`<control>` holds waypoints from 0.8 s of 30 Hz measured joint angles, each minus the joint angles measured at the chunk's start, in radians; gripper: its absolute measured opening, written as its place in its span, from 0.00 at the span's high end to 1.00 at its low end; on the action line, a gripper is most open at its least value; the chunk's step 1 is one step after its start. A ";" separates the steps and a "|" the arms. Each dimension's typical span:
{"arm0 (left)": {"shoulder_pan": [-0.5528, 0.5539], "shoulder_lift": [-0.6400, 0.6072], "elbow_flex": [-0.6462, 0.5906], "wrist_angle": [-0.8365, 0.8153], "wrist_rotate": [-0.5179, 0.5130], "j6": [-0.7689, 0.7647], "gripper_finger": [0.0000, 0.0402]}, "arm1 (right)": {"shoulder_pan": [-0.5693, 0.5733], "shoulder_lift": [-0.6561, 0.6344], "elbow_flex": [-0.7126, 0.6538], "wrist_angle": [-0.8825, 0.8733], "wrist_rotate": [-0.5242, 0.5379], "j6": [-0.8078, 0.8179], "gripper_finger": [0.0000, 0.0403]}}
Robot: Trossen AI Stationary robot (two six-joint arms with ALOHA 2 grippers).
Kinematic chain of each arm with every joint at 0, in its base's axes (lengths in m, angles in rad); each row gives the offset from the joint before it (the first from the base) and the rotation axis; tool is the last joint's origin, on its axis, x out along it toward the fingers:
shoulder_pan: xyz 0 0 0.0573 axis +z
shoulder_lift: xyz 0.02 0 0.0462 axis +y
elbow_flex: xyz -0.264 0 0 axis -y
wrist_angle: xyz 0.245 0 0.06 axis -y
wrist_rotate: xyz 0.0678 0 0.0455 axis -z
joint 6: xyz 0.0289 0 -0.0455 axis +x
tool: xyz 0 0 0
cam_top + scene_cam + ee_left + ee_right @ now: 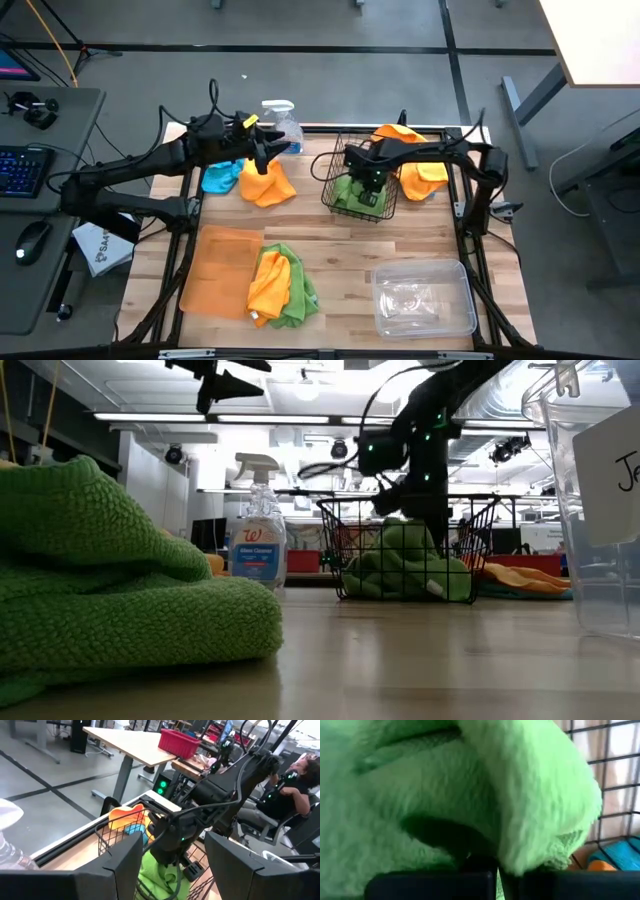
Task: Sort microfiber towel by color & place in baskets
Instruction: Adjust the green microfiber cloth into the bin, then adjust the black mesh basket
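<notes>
On wooden table (pixel 340 250): wire basket (pixel 335 195), green towel (pixel 352 190) inside; workshop behind.

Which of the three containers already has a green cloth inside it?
The black wire mesh basket, where the right gripper reaches in. The clear plastic bin is empty, and the flat orange tray only touches a cloth pile.

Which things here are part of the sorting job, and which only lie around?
Job:
lime green towels in black wire mesh basket
orange and green towels beside flat orange tray
clear plastic bin
orange towel under left claw

Lying about:
clear spray bottle
</notes>
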 joint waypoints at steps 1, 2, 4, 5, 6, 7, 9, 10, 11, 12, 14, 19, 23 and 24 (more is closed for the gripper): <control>0.000 0.000 0.000 -0.005 0.000 0.000 0.50 | 0.000 0.009 0.000 0.001 0.000 0.000 1.00; 0.000 0.000 0.000 -0.006 0.000 0.000 0.50 | 0.000 0.013 0.000 0.001 0.000 0.000 1.00; 0.000 0.000 0.000 -0.007 0.000 0.000 0.50 | 0.000 0.013 0.000 -0.005 0.000 0.000 1.00; 0.000 0.000 0.000 -0.007 0.000 0.000 0.50 | 0.000 0.010 0.000 -0.017 0.000 0.000 1.00; 0.000 0.000 0.000 -0.008 0.000 0.000 0.50 | 0.000 0.003 0.000 -0.032 0.000 0.000 1.00; 0.000 0.000 0.000 -0.008 0.000 0.000 0.50 | 0.000 -0.006 0.000 -0.049 0.001 -0.001 1.00; 0.000 0.000 0.000 -0.007 0.000 0.005 0.50 | 0.000 -0.039 0.000 -0.072 0.010 -0.005 1.00; 0.000 0.000 0.000 -0.008 -0.002 0.009 0.50 | 0.000 -0.058 0.000 -0.082 0.018 -0.004 1.00; 0.000 0.000 0.000 -0.008 -0.004 0.014 0.50 | 0.000 -0.079 0.000 -0.089 0.028 -0.003 1.00; 0.000 0.000 0.000 -0.008 -0.008 0.017 0.50 | 0.000 -0.101 0.000 -0.090 0.038 0.000 0.99; 0.000 0.000 0.000 -0.007 -0.022 0.017 0.50 | 0.000 -0.148 0.000 -0.089 0.061 0.000 0.98; 0.000 0.000 0.000 -0.007 -0.058 0.018 0.50 | -0.010 -0.259 0.000 -0.086 0.135 0.019 0.89; 0.000 0.000 0.000 -0.007 -0.064 0.018 0.50 | -0.049 -0.355 0.000 -0.099 0.261 0.073 0.80; 0.000 0.000 0.000 -0.007 -0.064 0.018 0.50 | -0.064 -0.380 0.000 -0.102 0.296 0.099 0.79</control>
